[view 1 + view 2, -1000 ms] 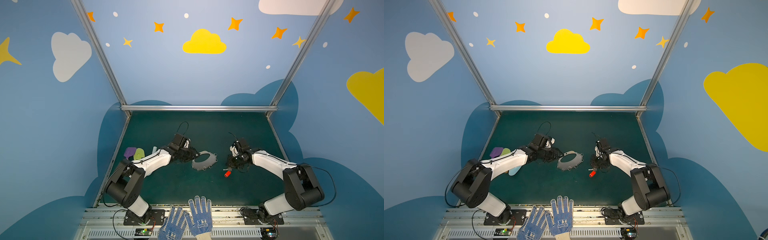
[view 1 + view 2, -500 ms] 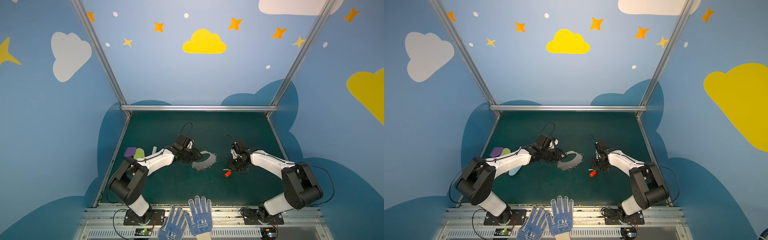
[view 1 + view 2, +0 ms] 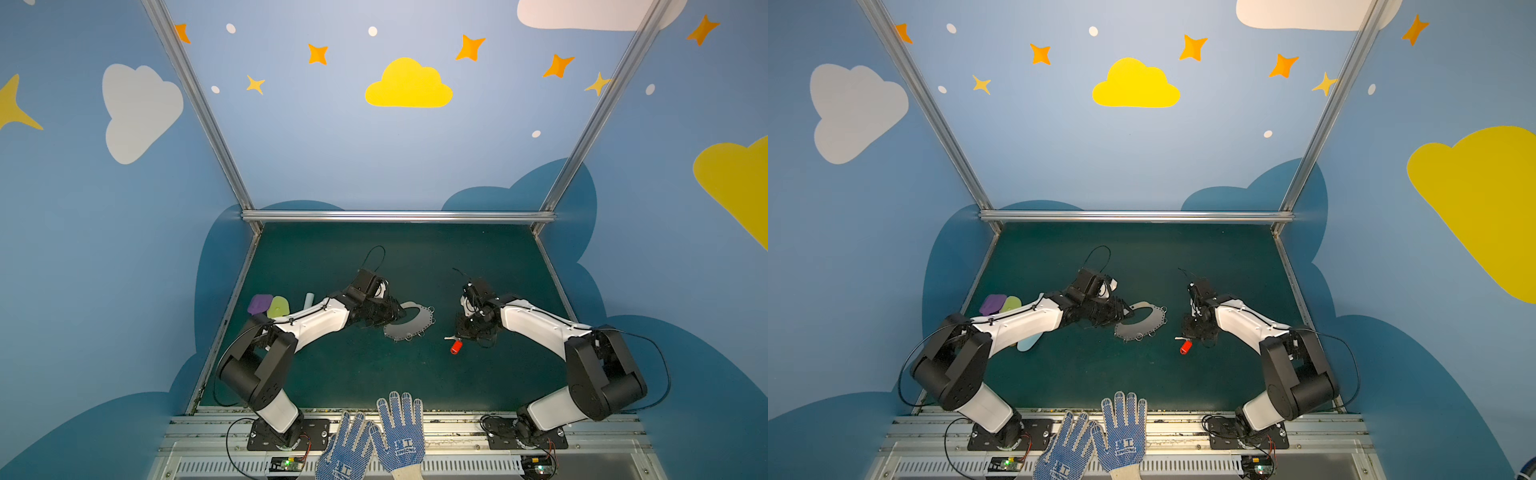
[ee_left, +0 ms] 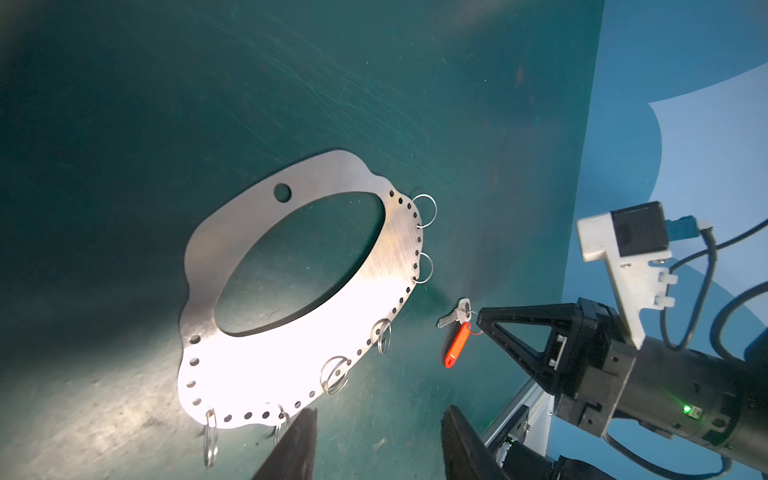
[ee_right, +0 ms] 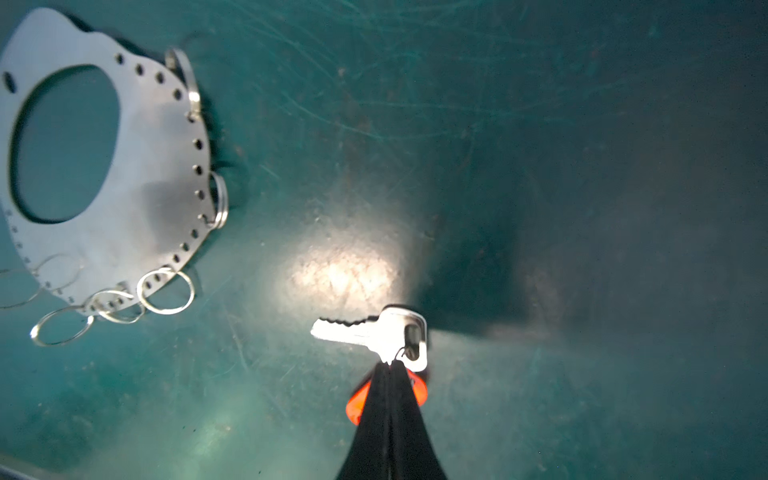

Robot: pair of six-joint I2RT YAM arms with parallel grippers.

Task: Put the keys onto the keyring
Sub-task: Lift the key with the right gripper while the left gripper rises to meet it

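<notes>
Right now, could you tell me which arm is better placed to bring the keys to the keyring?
The right arm, I think: the right tool is shut on the keys. The left tool stands open near the keyring, holding nothing.

We see two matching arms. The left arm [image 3: 316, 322] and the right arm [image 3: 536, 324] each wear smooth white shells over the long links, with bulky black housings at the joints. Each rises from a black base plate [image 3: 286, 434] fixed with screws. On the right wrist we note a white camera bracket [image 4: 623, 266], a blue plug [image 4: 681, 228], black cables [image 4: 711, 257] and a green light [image 4: 686, 409]. The right gripper [image 4: 481, 320] is black too (open triangular frames, tapering to a point).
</notes>
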